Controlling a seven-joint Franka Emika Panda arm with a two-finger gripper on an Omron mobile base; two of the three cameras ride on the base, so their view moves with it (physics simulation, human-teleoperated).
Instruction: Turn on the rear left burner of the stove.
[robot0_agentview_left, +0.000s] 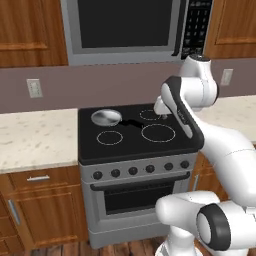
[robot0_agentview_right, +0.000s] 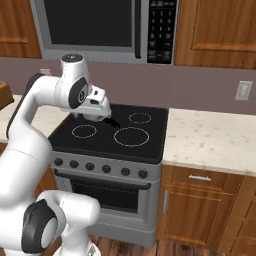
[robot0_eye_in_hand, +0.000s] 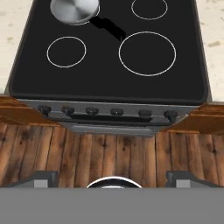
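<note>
The stove (robot0_agentview_left: 131, 159) is a grey steel range with a black glass top (robot0_eye_in_hand: 100, 70) and a row of black knobs (robot0_eye_in_hand: 116, 112) along its front. A small silver pan (robot0_agentview_left: 106, 117) sits on the rear left burner and hides it; its black handle (robot0_eye_in_hand: 109, 27) points toward the middle of the cooktop. My gripper (robot0_agentview_right: 103, 113) hangs in front of the stove, over the floor, higher than the cooktop, touching nothing. In the hand view the gripper (robot0_eye_in_hand: 113, 176) has its two fingertips (robot0_eye_in_hand: 41, 177) far apart, so it is open and holds nothing.
The largest white ring (robot0_eye_in_hand: 147, 53) is at front right, and two small white rings (robot0_eye_in_hand: 66, 51) mark the front left and rear right. A grey microwave (robot0_agentview_left: 130, 27) hangs above the range. Speckled counters (robot0_agentview_left: 35, 137) flank it, with wood cabinets (robot0_agentview_right: 200, 210) below.
</note>
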